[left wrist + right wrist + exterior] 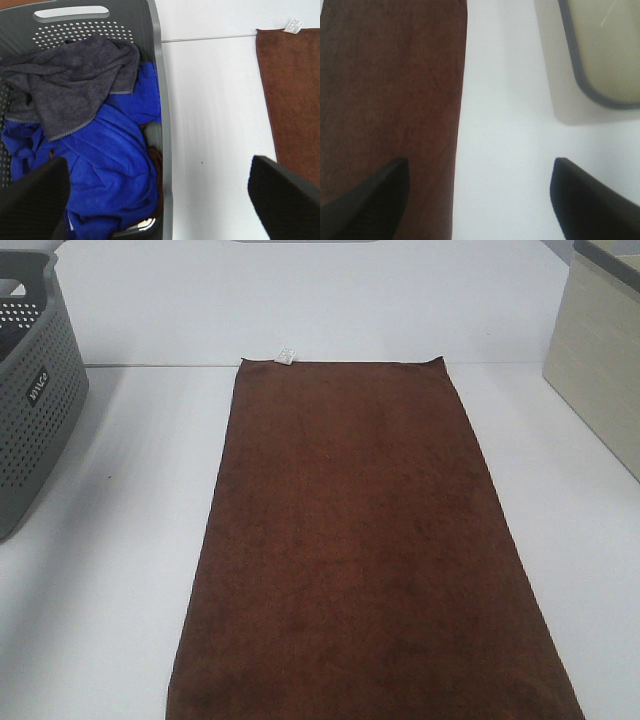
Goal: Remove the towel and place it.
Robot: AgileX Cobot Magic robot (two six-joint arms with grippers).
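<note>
Grey perforated laundry basket (pixel 35 390) stands at the left edge of the white bench (pixel 120 540). Inside it: a charcoal towel (pixel 70 82) crumpled over a bright blue cloth (pixel 107 165). My left gripper (pixel 160 192) hovers over the basket's right wall, jaws spread wide, holding nothing. Dark brown towel (pixel 360 550) lies flat down the middle of the bench, spread out lengthwise, with its small white tag (pixel 284 355) at the far left corner. My right gripper (pixel 477 200) hangs above the towel's right edge, jaws spread, nothing between them; one finger (pixel 370 205) over the cloth, the other over bare bench. Beige bin (pixel 600 360) with a dark rim sits at the far right edge.
</note>
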